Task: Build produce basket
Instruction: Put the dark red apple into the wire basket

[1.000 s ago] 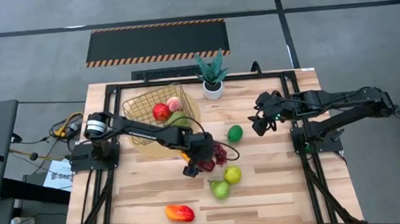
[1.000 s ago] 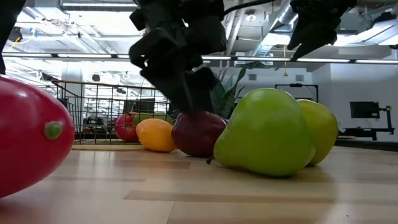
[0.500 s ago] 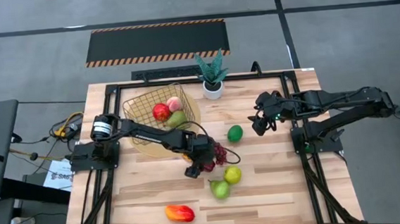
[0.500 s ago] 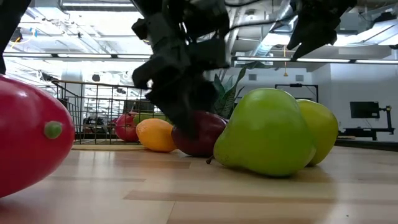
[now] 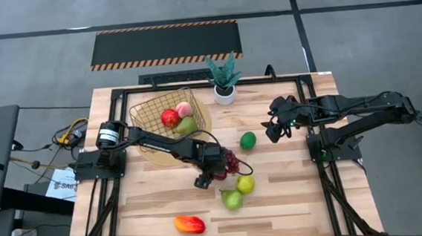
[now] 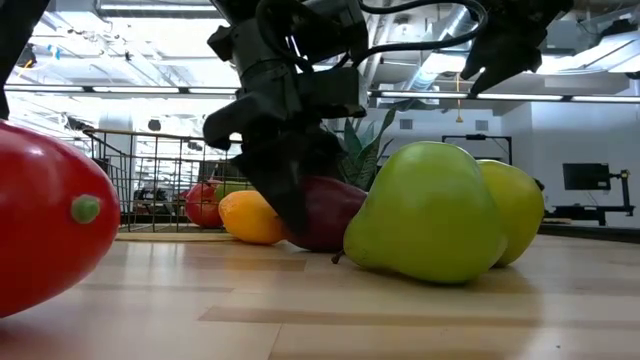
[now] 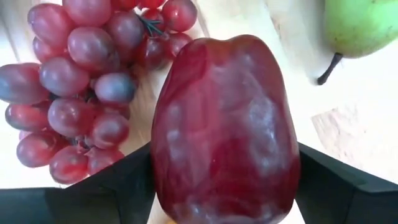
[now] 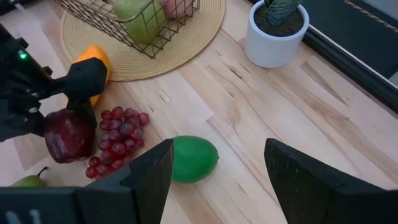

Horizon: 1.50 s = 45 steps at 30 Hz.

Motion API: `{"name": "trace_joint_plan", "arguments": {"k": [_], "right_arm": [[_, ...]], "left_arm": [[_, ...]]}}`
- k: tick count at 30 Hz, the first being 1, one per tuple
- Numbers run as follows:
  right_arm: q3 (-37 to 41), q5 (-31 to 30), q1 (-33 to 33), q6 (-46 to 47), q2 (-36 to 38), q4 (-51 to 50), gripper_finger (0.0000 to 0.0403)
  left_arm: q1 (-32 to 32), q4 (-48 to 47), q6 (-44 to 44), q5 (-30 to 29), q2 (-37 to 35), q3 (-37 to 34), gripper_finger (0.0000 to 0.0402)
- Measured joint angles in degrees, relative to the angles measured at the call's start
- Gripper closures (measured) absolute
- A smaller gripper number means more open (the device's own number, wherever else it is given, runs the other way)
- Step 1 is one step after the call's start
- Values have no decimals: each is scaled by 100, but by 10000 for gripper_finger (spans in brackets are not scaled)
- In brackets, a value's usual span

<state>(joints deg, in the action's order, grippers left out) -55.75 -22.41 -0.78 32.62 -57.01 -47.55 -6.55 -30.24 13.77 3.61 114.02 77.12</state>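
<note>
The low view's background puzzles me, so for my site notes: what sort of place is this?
Probably an industrial lab or workshop: exposed ceiling ducts, a hazard-striped floor mat on grey concrete, and a wooden table bearing two robot arms.

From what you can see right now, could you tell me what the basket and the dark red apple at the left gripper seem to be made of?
The basket: thin metal wire, gold-coloured, going by its open grid walls. The dark red apple between the left gripper's fingers: probably moulded plastic or foam with a glossy skin, since soft highlights and slightly dimpled patches show. It could be another material; the look leaves that open.

Industrial lab: hazard-striped mat, exposed ducts
</note>
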Motion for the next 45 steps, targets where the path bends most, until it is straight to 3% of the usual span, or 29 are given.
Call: {"name": "trace_joint_plan", "arguments": {"k": [5,12,17,25,29,34,45], "right_arm": [[0,-2,0,0,1,0,129],[0,-15,0,13,1,6,129],[0,-19,0,39,2,7,129],[0,-17,0,44,2,50,129],[0,-17,0,46,2,50,129],[0,-17,0,52,0,61,129],[0,-17,2,48,1,191,129]], "left_arm": [[36,-204,-478,222,-54,17,127],[178,-893,-574,263,-394,563,126],[398,-1592,-643,257,-869,979,125],[875,-1598,-873,208,-1989,1117,123],[1196,-1250,-1330,344,-2648,1115,123],[1480,-281,-2324,1245,-3368,1117,123],[1394,1838,-4464,2314,-4197,1115,122]]}}
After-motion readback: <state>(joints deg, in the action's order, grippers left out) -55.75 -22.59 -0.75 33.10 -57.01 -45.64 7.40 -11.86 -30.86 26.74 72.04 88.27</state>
